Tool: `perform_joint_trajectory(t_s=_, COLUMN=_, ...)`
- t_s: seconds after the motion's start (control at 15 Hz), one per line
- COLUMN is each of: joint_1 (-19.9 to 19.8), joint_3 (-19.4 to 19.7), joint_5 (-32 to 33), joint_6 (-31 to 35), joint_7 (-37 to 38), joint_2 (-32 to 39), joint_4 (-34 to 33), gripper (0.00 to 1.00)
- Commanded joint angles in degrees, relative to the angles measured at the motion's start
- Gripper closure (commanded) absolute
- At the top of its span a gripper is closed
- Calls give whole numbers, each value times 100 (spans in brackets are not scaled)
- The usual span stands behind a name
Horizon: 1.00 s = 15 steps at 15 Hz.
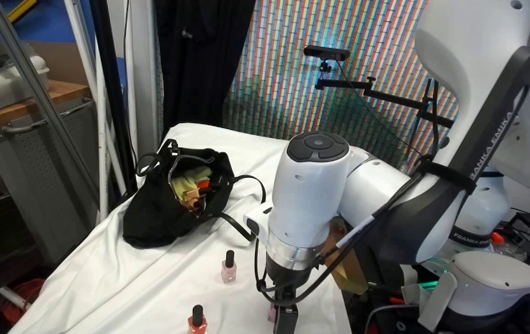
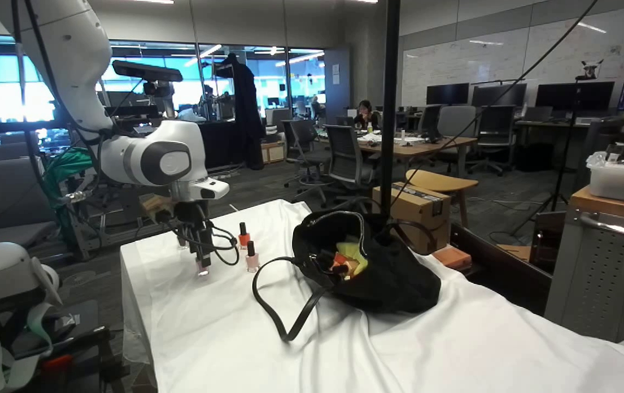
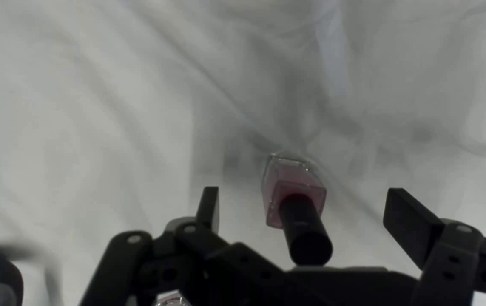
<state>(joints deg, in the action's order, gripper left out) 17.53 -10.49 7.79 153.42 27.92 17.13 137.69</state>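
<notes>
Wrist view: cloth (image 3: 240,204) shows at 9 and 3 o'clock of the pink bottle (image 3: 294,178), untouched between the wide-apart fingers of the gripper (image 3: 302,208). In an exterior view, the table (image 1: 339,315) ends at the gripper's 3 o'clock. In an exterior view, it ends at 9; a pale bottle (image 2: 252,261) stands at 3, the pink bottle at 6.
</notes>
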Motion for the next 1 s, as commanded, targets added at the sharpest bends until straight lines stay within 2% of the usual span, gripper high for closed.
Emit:
perform_joint_trajectory(t_s=0.0, joint_1=137, joint_3=163, joint_5=-96, joint_6=212, joint_7=-10, joint_2=135, joint_4=-83, gripper=0)
perform_joint_trajectory(t_s=0.93, joint_1=137, joint_3=195, joint_5=-229, joint_6=447, joint_7=-149, joint_2=425, joint_4=-115, gripper=0)
